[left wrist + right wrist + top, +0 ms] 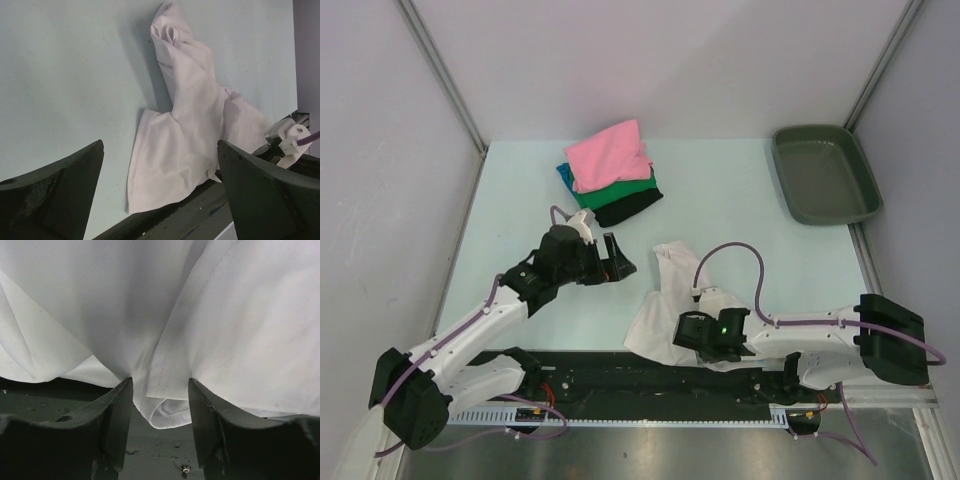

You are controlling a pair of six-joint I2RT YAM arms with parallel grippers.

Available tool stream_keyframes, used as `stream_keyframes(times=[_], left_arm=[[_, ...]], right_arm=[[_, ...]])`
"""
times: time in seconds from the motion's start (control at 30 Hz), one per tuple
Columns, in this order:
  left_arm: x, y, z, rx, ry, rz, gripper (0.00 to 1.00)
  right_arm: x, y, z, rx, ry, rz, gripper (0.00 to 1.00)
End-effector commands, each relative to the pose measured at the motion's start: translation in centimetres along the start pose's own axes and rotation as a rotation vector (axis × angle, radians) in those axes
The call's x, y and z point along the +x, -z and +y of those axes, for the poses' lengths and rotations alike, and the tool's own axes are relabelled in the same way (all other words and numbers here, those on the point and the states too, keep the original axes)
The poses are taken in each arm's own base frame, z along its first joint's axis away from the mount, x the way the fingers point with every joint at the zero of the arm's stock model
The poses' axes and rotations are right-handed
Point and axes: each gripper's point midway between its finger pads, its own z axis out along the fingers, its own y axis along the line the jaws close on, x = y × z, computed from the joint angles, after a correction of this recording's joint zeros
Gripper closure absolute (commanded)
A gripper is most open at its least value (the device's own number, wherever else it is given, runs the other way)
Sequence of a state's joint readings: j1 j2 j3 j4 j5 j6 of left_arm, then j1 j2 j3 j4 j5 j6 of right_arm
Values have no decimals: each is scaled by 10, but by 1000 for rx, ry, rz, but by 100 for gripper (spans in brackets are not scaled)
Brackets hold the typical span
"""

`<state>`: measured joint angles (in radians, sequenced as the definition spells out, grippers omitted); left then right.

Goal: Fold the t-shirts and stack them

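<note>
Right fingers (160, 425) closing on crumpled white t-shirt (665, 310) hem, left fingers (160, 195) wide apart, empty, folded shirts stacked (610, 172) beyond

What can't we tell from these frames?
- Right gripper contact: top view too small; right wrist shows white shirt between fingers, pinch unclear.
- Stack: pink shirt covers lower folds.
- White shirt's near edge: hidden by right arm in top view.

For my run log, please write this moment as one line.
left gripper: open, empty | right gripper: around white shirt edge, closure unclear | stack: far side
</note>
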<state>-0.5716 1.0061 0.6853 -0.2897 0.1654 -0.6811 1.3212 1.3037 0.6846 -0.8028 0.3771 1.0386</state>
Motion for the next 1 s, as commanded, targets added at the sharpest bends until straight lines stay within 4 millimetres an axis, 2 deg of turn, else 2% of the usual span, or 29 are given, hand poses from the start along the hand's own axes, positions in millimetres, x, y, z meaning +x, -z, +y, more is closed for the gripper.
stream_keyframes(times=[0.0, 0.17, 0.37, 0.4, 0.43, 0.57, 0.63, 0.7, 0.73, 0.77, 0.8, 0.83, 0.87, 0.9, 0.93, 0.97], left_arm=[[-7, 1, -4, 35, -2, -28, 1], [-7, 3, -5, 41, -1, -27, 1], [-7, 3, -6, 47, 0, -32, 1], [-7, 4, -5, 46, 1, -32, 1], [-7, 4, -5, 46, 1, -32, 1], [-11, 7, -8, 52, -3, -42, 1], [-17, 10, -13, 56, -10, -47, 1], [-28, 14, -23, 73, -17, -64, 1], [-31, 16, -27, 86, -22, -66, 1], [-34, 18, -32, 99, -25, -73, 1], [-43, 22, -40, 117, -30, -91, 1], [-45, 24, -44, 129, -32, -95, 1], [-48, 26, -48, 139, -35, -98, 1], [-55, 29, -55, 155, -40, -112, 2], [-54, 30, -61, 180, -44, -99, 2], [-56, 30, -64, 192, -47, -99, 2]], right_arm=[[-3, -2, -5, 36, -3, -32, 49], [-2, -3, -14, 74, 0, -43, 69], [-1, -8, -29, 133, -7, -55, 82], [-1, -8, -31, 138, -12, -60, 87], [-3, -7, -35, 152, -25, -75, 100], [-25, 9, -33, 112, -54, -150, 100], [-59, 37, -30, 74, -106, -245, 100], [-91, 63, -35, 58, -133, -327, 100], [-121, 92, -37, 18, -179, -418, 100], [-138, 109, -40, 2, -203, -465, 100], [-154, 124, -51, 14, -181, -507, 100], [-174, 140, -71, 45, -236, -567, 100], [-196, 168, -78, 25, -284, -631, 100], [-207, 182, -89, 48, -254, -665, 100], [-221, 196, -105, 73, -301, -707, 100], [-235, 220, -113, 62, -327, -761, 100]])
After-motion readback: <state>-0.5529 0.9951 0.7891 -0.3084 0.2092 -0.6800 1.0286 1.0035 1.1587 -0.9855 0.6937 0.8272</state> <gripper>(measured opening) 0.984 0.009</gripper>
